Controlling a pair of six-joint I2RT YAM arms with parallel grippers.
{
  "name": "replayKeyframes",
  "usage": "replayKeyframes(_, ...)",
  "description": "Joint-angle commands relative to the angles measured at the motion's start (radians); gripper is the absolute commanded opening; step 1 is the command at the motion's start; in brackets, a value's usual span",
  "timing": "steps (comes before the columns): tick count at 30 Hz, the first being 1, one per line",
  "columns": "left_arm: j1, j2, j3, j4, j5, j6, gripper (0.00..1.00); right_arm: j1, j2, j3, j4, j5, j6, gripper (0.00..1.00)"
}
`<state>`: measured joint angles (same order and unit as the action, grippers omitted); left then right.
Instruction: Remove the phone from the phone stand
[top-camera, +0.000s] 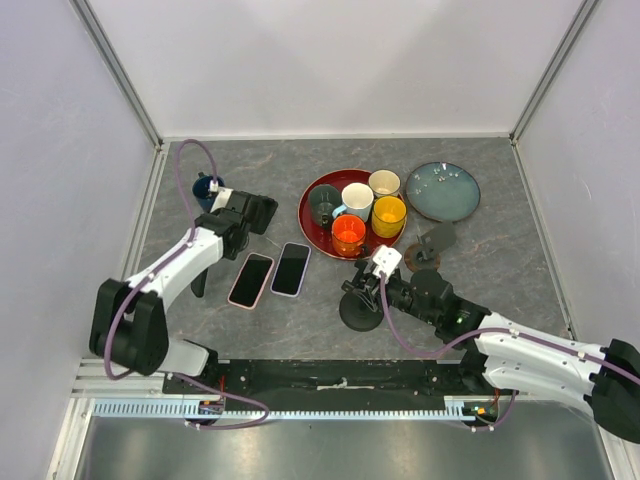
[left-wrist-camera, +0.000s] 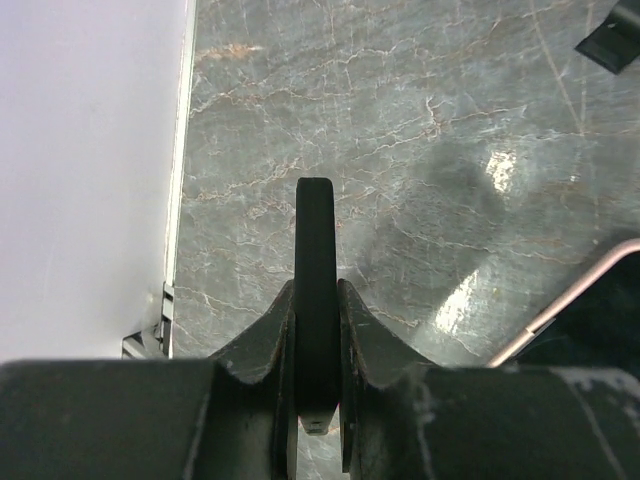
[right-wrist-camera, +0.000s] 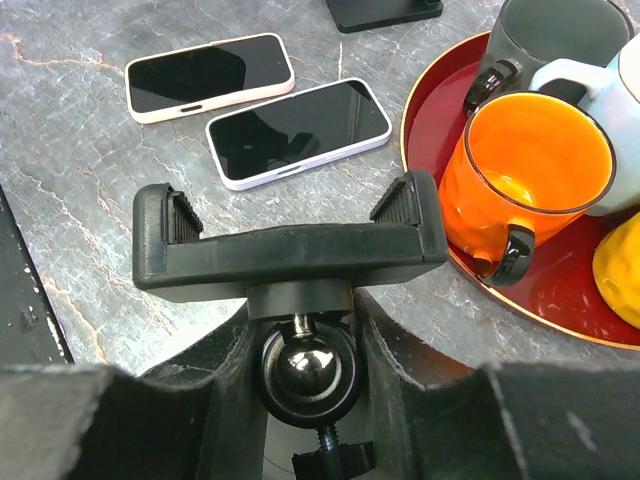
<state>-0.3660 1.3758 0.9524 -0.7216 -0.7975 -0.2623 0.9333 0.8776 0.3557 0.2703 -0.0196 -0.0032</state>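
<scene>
Right wrist view has the right gripper (right-wrist-camera: 305, 335) nearest, its fingers closed around the ball joint under the phone stand (right-wrist-camera: 290, 255), whose black clamp lies crosswise just ahead. Past the clamp, the white phone (right-wrist-camera: 298, 130) and then the pink phone (right-wrist-camera: 210, 77) lie flat and screen up, just beside each other on the counter (right-wrist-camera: 80, 190), both apart from the stand. A black block (right-wrist-camera: 380, 10) sits beyond them, cut off by the frame edge. Close to the clamp's right end is a red tray (right-wrist-camera: 435, 95) carrying an orange mug (right-wrist-camera: 530, 170) nearest, a dark grey mug (right-wrist-camera: 560, 40) behind it, and other cups. In the left wrist view, the left gripper (left-wrist-camera: 316, 290) is pressed onto a thin black slab (left-wrist-camera: 317, 220) standing upright between its fingers; what the slab belongs to cannot be told. From above, a blue mug (top-camera: 205, 188) stands by the left arm near the wall, and a teal plate (top-camera: 442, 190) lies right of the tray. The counter is grey veined stone, enclosed by pale walls (top-camera: 340, 60) on three sides, with metal posts (top-camera: 120, 70) at the far corners.
</scene>
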Motion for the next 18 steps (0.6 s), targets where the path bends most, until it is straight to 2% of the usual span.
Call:
replayKeyframes(1, 0.032, 0.094, 0.077, 0.037, -0.029, 0.051, 0.04, -0.001, -0.029, -0.012, 0.050, 0.014, 0.031, 0.00)
replayKeyframes(10, 0.042, 0.348, 0.131, -0.010, -0.055, 0.048, 0.06, -0.001, -0.043, -0.023, 0.060, 0.014, 0.032, 0.00)
replayKeyframes(16, 0.044, 0.362, 0.114, -0.018, 0.001, 0.034, 0.15, 0.001, -0.054, -0.023, 0.063, 0.014, 0.031, 0.00)
replayKeyframes(18, 0.042, 0.362, 0.115, -0.021, 0.014, 0.034, 0.20, -0.001, -0.052, 0.003, 0.017, 0.017, 0.023, 0.00)
